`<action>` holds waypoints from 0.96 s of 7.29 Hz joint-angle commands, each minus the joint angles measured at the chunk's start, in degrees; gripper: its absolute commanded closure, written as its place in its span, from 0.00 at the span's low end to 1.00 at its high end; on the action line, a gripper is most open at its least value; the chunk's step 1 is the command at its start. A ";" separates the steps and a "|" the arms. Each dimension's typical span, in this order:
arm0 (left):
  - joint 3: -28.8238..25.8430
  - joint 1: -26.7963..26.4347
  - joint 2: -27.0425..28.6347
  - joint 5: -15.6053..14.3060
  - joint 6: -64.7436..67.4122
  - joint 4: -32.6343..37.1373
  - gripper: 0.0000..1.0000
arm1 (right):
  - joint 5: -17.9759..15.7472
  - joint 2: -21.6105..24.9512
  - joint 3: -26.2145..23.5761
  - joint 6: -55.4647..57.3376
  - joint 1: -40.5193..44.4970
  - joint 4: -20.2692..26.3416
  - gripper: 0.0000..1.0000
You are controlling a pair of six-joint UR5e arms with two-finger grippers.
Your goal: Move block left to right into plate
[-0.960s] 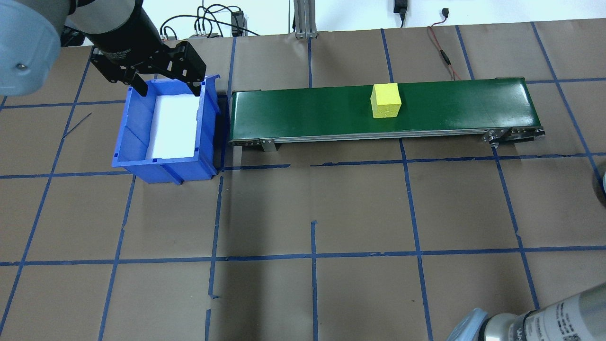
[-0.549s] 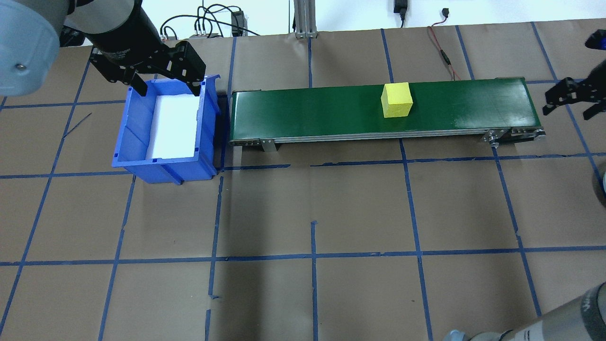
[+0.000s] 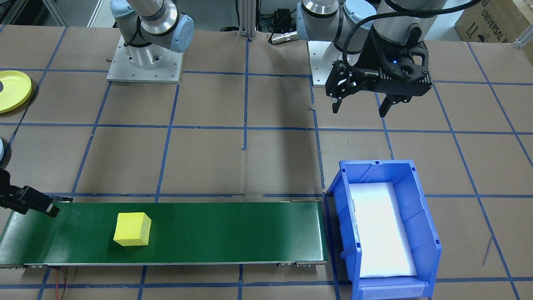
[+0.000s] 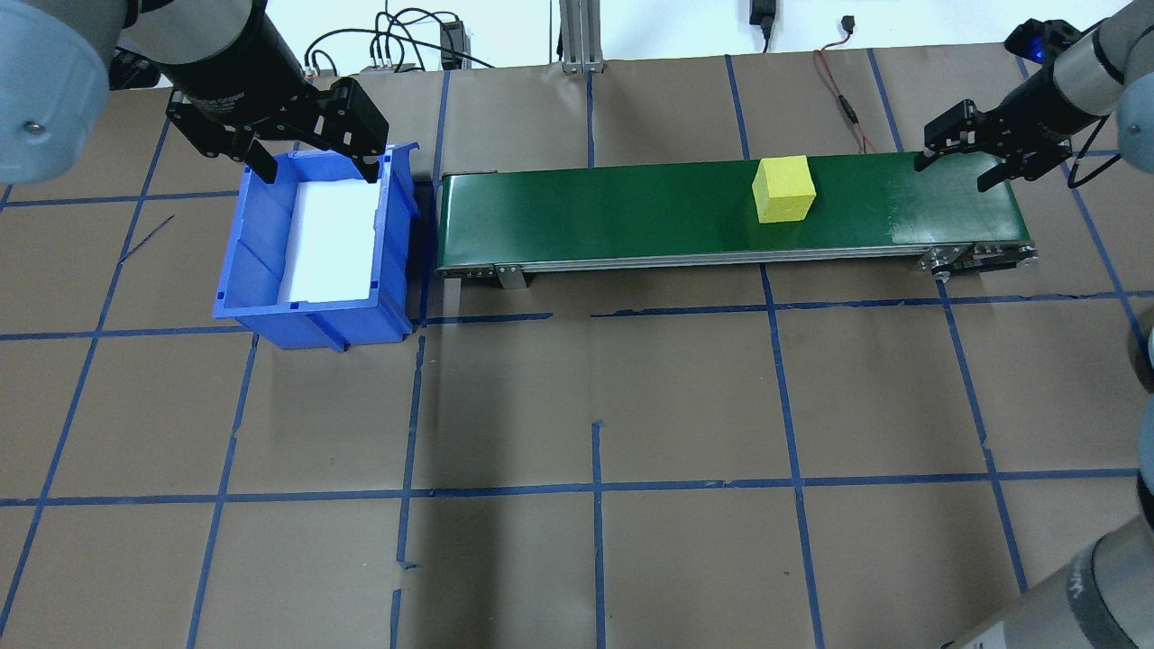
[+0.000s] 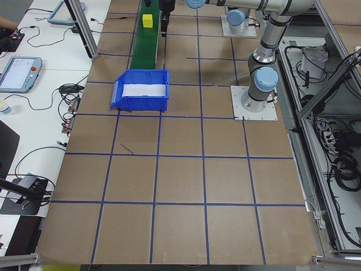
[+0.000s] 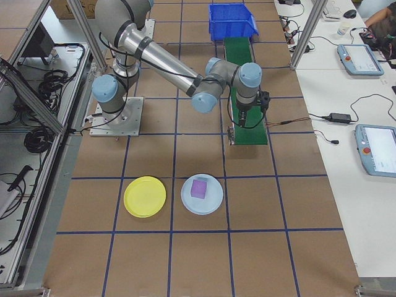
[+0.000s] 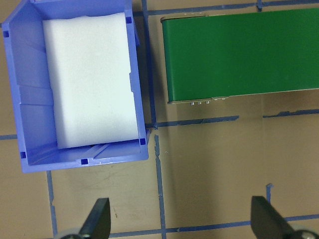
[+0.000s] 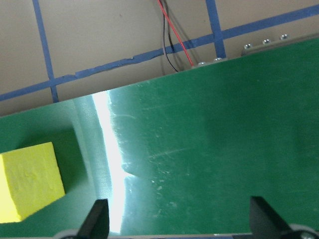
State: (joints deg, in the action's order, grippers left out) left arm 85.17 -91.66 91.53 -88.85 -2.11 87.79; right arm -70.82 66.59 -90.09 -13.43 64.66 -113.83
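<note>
front-facing view: the yellow block (image 3: 132, 229) rests on the green conveyor belt (image 3: 233, 233), nearer the end away from the blue bin (image 3: 387, 227); the right gripper (image 3: 31, 202) enters at the frame edge over that end, its opening not judged here; the yellow plate (image 3: 12, 89) lies well apart, partly cut off. overhead view: against a second ago the block (image 4: 784, 188) has travelled further along the belt toward the right gripper (image 4: 965, 158), which was absent then and has now swung in over the belt's end, jaws spread wide and empty. judgement: the pick-up is being set up, not begun. the left gripper (image 4: 302, 144) hovers over the bin's far rim, spread wide, empty, unmoved. left side view: block and bin seen small; nothing further. right side view: the near arm reaches across with wrist pointing down over the belt end; the plate (image 6: 145, 196) sits beside a pale plate holding a purple block (image 6: 199, 187). left wrist view: fingertips (image 7: 99, 219) wide apart, bin below. right wrist view: fingertips (image 8: 97, 219) wide apart, block (image 8: 30, 179) off to one side, outside the jaws.
</note>
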 commanded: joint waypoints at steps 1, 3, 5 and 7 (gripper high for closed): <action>0.00 0.07 -0.03 0.00 0.00 0.01 0.00 | 3.66 -1.89 1.06 2.79 0.55 -0.07 0.00; 0.00 0.07 -0.21 0.00 0.00 0.01 0.00 | 3.67 -2.25 1.32 1.40 2.21 -0.77 0.00; 0.00 0.07 -0.21 0.00 0.00 0.01 0.00 | 3.76 -3.04 1.59 1.22 3.71 -1.74 0.00; 0.00 0.07 -0.21 0.00 0.00 0.01 0.00 | 3.76 -3.22 1.50 -3.34 4.15 -1.74 0.00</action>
State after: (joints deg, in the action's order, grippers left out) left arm 85.17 -91.58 91.32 -88.86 -2.11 87.80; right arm -67.08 63.55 -88.61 -14.33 68.50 -115.56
